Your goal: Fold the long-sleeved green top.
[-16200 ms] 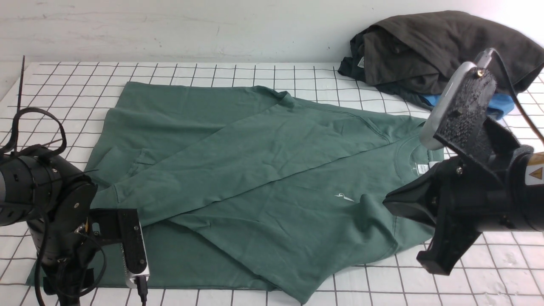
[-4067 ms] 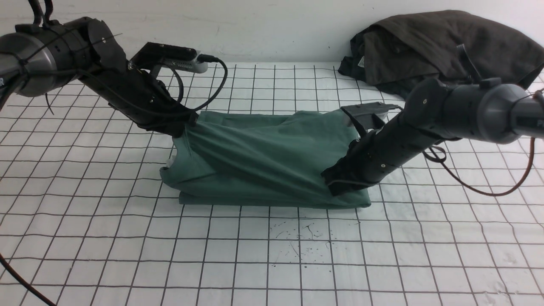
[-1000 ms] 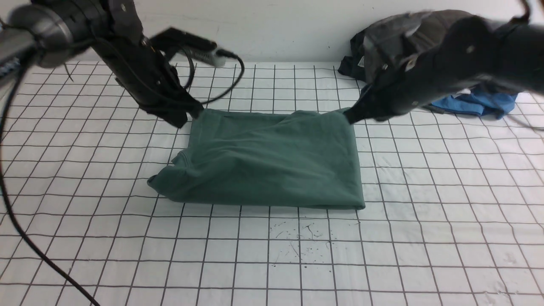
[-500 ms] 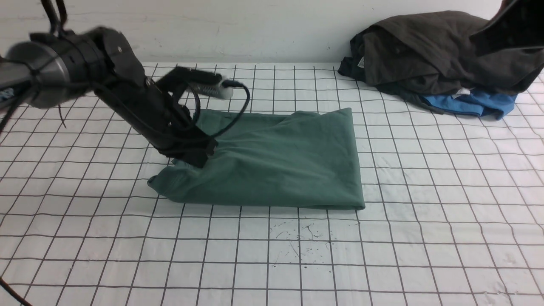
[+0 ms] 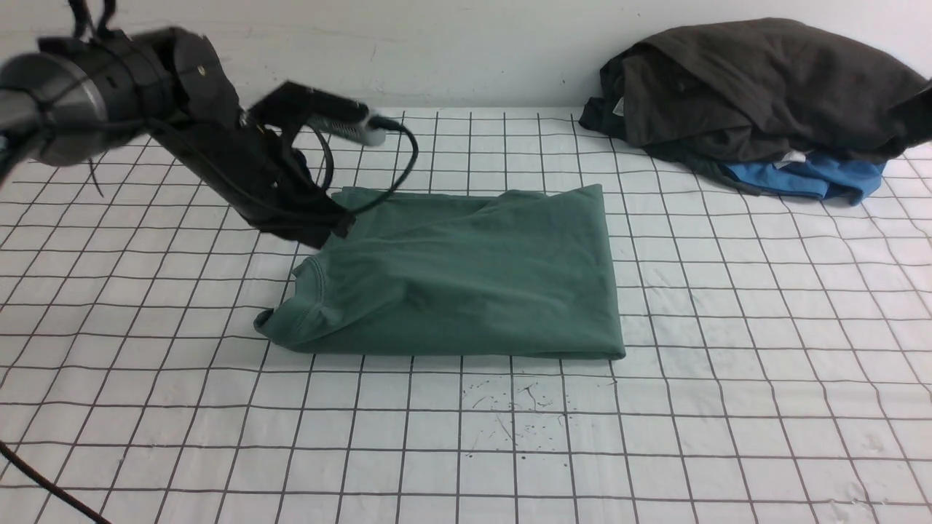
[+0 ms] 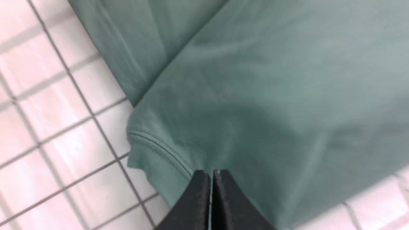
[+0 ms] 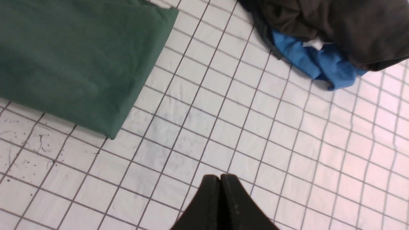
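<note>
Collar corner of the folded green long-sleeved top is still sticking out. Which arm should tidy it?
Left, probably. The left gripper, shut and holding nothing, hovers at the green long-sleeved top's collar end. The right gripper is shut over bare gridded table, out of the front view.

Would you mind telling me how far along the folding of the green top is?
Mostly done: the dull green cotton long-sleeved top lies as a compact rectangle. In hand: nothing; the left gripper is shut, above its collar corner. The right gripper is shut, off it. Left: perhaps tidying that collar corner.

One green top [image 5: 466,276], one dark garment [image 5: 757,80], one blue garment [image 5: 808,178], two grippers [image 6: 211,174].
</note>
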Tool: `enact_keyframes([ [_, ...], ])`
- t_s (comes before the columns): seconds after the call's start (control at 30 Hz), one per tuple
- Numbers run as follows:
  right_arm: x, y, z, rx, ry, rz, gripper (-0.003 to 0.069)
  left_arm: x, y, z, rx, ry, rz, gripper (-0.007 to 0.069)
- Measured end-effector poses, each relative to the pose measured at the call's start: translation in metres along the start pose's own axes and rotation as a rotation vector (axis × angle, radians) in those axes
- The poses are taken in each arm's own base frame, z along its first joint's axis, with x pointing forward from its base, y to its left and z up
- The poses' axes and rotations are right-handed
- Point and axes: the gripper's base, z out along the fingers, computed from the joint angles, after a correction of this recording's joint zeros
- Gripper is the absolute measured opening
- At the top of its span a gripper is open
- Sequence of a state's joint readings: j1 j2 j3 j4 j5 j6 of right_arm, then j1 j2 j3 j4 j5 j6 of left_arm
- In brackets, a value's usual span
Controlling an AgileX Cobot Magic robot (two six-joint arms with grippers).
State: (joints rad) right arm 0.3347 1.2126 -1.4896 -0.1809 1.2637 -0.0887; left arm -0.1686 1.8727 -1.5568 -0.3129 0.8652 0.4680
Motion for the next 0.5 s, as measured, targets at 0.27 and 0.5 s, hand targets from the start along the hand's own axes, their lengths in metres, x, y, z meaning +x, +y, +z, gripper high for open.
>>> enact_keyframes([
  [0.27,0.050,-0.007,-0.061,0.063,-0.118,0.017,-0.0014,0.002,-0.017,-0.060,-0.006,-0.076,0.028,-0.0005],
  [0.5,0.127,0.014,-0.030,0.039,-0.123,0.058,-0.0014,0.041,-0.010,0.011,0.054,0.134,-0.038,-0.0005],
])
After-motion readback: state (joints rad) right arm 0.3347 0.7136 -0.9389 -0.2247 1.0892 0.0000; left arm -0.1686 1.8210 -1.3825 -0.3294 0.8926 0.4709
